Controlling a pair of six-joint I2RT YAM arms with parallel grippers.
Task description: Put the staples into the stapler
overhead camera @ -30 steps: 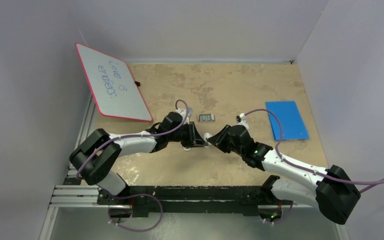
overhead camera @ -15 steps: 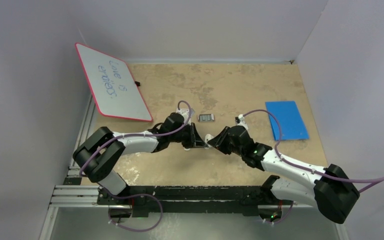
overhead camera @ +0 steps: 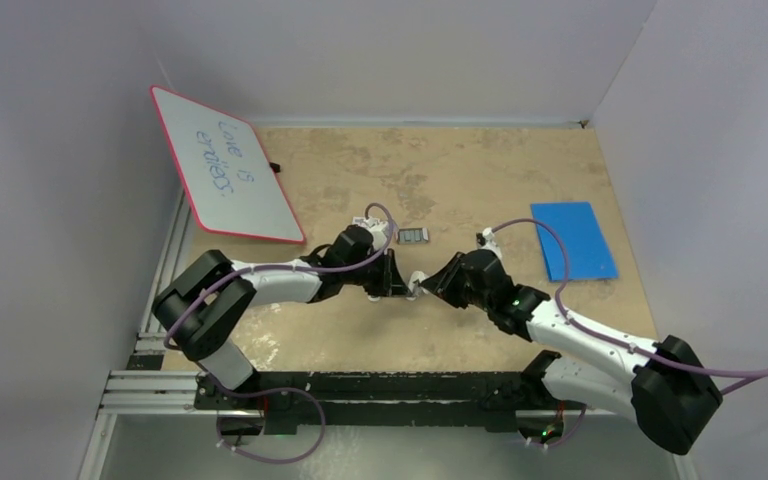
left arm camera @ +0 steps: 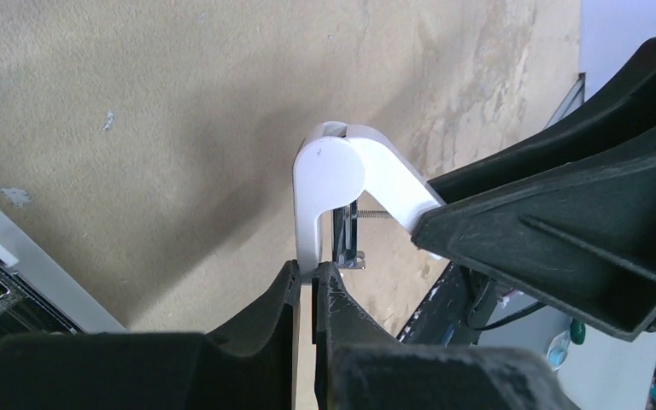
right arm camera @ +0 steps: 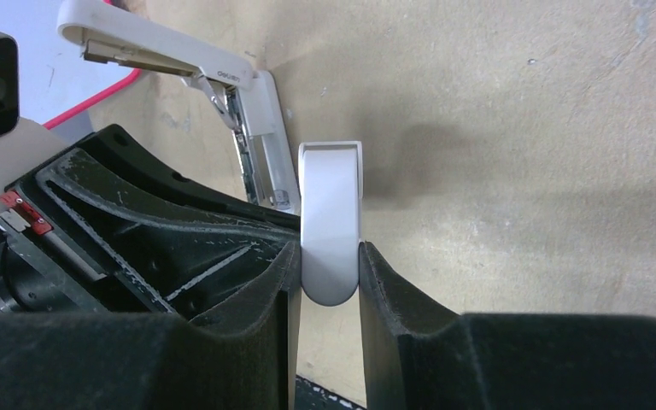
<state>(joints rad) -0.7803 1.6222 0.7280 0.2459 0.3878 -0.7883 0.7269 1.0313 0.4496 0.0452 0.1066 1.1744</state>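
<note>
The white stapler [overhead camera: 415, 277] is held above the table between both grippers, hinged open. In the right wrist view its top arm [right arm camera: 154, 51] is swung away from the metal magazine [right arm camera: 260, 162]. My right gripper [right arm camera: 329, 265] is shut on a rounded white bar of the stapler [right arm camera: 330, 213]. In the left wrist view my left gripper [left arm camera: 312, 278] is shut on the thin edge of a white stapler part [left arm camera: 329, 171]. From above, the left gripper [overhead camera: 390, 280] and the right gripper [overhead camera: 428, 283] meet tip to tip. The staples [overhead camera: 413, 235], a small dark grey block, lie on the table just behind them.
A red-rimmed whiteboard [overhead camera: 225, 165] leans at the back left. A blue sheet [overhead camera: 572, 240] lies flat on the right. White walls close in the tan table [overhead camera: 440, 170] on three sides.
My left gripper has closed onto the stapler's thin white part, and the left gripper has dipped slightly. The right gripper has kept its grip and place.
</note>
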